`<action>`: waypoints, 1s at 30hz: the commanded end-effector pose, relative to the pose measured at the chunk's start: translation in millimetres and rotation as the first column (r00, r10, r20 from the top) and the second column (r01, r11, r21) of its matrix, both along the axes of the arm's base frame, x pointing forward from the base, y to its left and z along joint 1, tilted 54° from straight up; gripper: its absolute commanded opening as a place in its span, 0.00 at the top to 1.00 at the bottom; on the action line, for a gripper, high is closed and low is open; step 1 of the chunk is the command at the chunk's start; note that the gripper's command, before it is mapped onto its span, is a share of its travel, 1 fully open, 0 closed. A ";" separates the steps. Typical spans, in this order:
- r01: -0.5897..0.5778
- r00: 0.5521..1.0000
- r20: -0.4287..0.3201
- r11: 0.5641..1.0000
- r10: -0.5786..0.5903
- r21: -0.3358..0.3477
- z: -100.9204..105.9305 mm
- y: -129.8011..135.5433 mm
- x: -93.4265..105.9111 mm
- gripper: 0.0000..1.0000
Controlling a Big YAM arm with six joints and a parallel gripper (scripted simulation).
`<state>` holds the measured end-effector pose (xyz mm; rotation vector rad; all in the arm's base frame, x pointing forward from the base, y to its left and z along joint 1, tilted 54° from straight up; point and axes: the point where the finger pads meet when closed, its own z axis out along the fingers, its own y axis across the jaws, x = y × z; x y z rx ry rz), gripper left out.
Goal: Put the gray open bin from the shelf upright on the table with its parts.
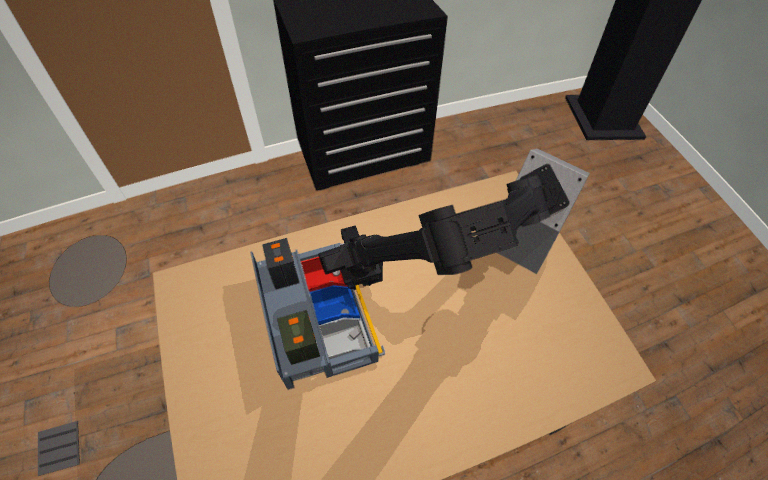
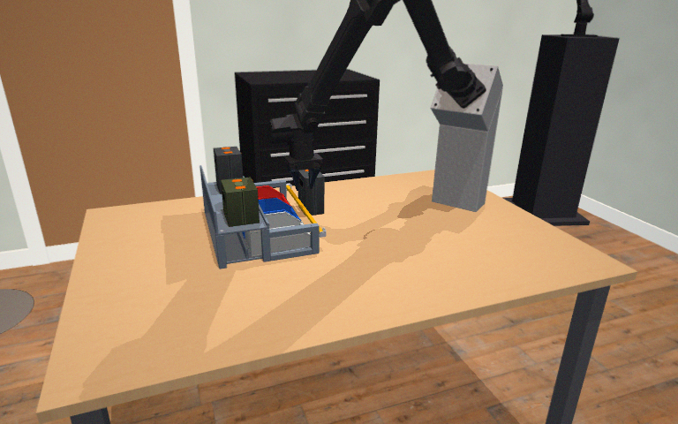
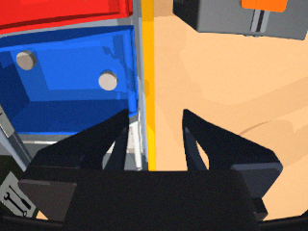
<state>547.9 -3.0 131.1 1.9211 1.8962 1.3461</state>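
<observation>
The gray open bin sits at the near end of the shelf rack's lower level, beside a blue bin and a red bin. A small part lies in the gray bin. In the exterior view the gray bin sits behind the rack's front frame. My gripper points down at the rack's open side, level with the blue and red bins. In the wrist view the gripper is open and empty. Its fingers straddle the yellow rail beside the blue bin.
An olive case and a dark case stand on the rack's higher level. Another dark case with an orange latch stands on the table just right of the rack, close to my fingers. The gray base pedestal stands at the table's far right.
</observation>
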 end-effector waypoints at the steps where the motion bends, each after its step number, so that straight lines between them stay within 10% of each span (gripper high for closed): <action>1: -0.006 1.000 0.023 1.000 0.006 -0.001 4.5 7.1 12.6 0.57; 30: -0.007 1.000 0.030 1.000 0.007 -0.002 -11.5 23.5 33.4 0.57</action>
